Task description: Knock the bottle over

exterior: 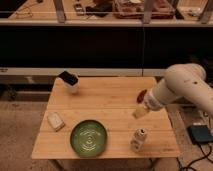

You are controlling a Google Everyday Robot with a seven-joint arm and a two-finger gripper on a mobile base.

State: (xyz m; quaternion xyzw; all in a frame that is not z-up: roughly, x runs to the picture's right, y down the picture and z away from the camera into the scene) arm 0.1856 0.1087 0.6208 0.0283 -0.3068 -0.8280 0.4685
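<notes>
The bottle (139, 140) is small and whitish-beige with a round top. It stands upright near the front right corner of the wooden table (110, 100), to the right of the green plate (88, 137). My gripper (139, 112) hangs at the end of the white arm (180, 90), above the table and a short way behind the bottle, apart from it.
A flat white block (55, 121) lies at the table's left side. A black-and-white object (68, 80) sits at the back left corner. A small dark red object (141, 95) shows partly behind my arm. Dark shelving stands behind the table. A blue-grey box (200, 134) lies on the floor at the right.
</notes>
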